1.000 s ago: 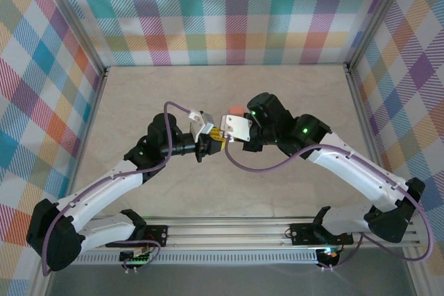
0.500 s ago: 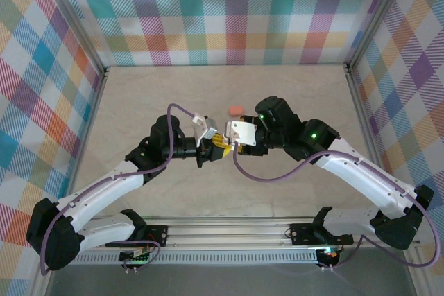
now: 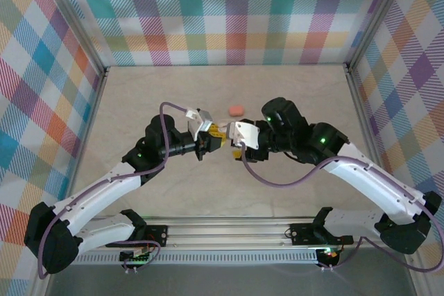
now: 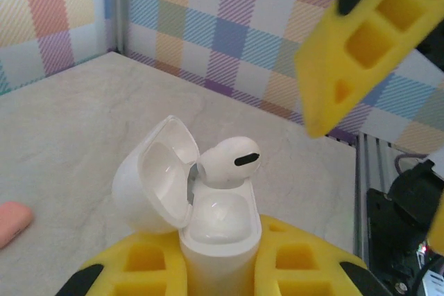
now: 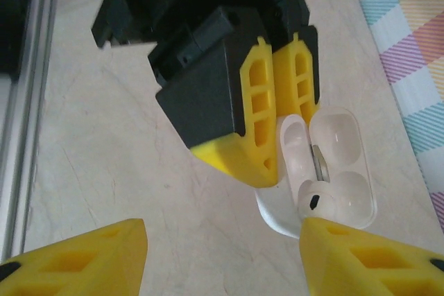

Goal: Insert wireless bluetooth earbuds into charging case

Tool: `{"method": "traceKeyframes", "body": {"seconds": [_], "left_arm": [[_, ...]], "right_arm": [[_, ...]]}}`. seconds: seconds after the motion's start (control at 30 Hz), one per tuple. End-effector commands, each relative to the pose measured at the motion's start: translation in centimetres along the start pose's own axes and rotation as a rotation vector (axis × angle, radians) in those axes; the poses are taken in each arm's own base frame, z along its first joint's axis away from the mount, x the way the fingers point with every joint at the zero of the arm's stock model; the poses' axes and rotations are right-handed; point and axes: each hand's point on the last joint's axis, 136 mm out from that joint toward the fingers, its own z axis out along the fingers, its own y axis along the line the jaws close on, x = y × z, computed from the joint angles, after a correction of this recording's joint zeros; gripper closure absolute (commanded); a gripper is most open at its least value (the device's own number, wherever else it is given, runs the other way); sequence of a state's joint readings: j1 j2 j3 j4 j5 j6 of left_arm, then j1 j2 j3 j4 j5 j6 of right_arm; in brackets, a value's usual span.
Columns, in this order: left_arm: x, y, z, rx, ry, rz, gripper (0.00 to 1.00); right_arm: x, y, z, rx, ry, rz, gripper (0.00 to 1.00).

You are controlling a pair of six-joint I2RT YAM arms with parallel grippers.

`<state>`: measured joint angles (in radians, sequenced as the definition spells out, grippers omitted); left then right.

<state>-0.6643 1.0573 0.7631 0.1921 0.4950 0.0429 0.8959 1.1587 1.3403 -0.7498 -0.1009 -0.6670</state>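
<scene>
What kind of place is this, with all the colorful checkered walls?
Probably a robot practice booth, not a home: checkered walls box in a plain tabletop, and a left arm and right arm are bolted to a metal rail at its near edge.

A pale beige, faintly marbled worktop [image 3: 139, 102] is seen across the middle of the top view. It is enclosed on three sides by walls covered in a pastel plaid print: a back wall [image 3: 229, 12] along the upper edge, a left wall [image 3: 41, 102] and a right wall [image 3: 409, 95]. Silver metal posts [image 3: 79, 24] are set at the two far corners. An aluminium rail [image 3: 229, 235] is laid along the lower edge. The scene is lit evenly and softly, and only faint shadows are cast.
</scene>
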Motion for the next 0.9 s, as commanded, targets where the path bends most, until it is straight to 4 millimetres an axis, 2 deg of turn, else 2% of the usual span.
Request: {"method": "traceKeyframes", "body": {"seconds": [0.0,0.2,0.37,0.47,0.6,0.77,0.87], "left_arm": [[-1.8,1.0,-1.0,-0.082,-0.054,0.001,1.0],[-1.0,2.5,-3.0,-0.217,-0.017,-0.026,1.0],[0.3,3.1,-4.4,-0.27,-0.008,-0.074,1.0],[1.7,3.5,-4.9,-0.305,0.007,-0.125,1.0],[3.7,4.8,-6.2,-0.403,0.018,-0.179,1.0],[6.4,5.9,-7.5,-0.492,0.03,-0.257,1.0],[7.9,6.3,-8.3,-0.541,0.055,-0.301,1.0]], "right_arm": [[-2.2,-0.6,-1.2,0.011,-0.134,0.099,0.4],[-3.1,-4.4,-2.7,0.053,-0.271,0.347,0.39],[-2.6,-6.4,-2.0,0.052,-0.318,0.47,0.38],[-1.5,-7.8,-0.5,0.065,-0.276,0.572,0.37],[1.1,-9.5,2.5,0.093,-0.181,0.77,0.33],[5.0,-9.8,7.6,0.074,-0.011,1.052,0.35],[7.1,-9.6,10.6,0.049,0.103,1.162,0.38]]}}
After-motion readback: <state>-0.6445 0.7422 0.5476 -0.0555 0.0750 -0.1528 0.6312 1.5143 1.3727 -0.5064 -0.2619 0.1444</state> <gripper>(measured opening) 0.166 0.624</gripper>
